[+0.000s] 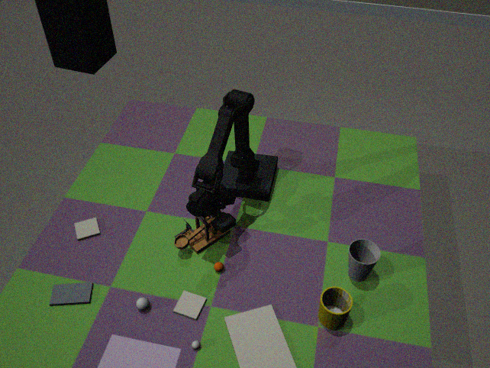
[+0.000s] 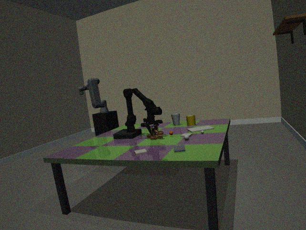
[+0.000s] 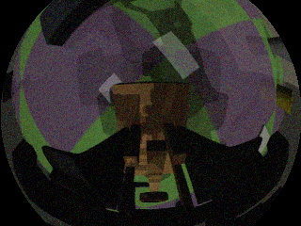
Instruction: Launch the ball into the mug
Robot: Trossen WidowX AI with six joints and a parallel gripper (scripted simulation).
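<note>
Half-closed hand [image 1: 205, 228] clamped on wooden catapult [image 1: 198, 237]; orange ball [image 1: 218, 266] loose nearby.

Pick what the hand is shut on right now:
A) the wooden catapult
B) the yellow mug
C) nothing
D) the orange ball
A: the hand sits down over the small wooden catapult, gripping its frame, while the small orange ball lies apart on the checkered table.

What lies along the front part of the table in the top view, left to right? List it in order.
Grey tile → larger white ball → small white tile → orange ball → long white sheet → yellow mug → grey cup.
</note>
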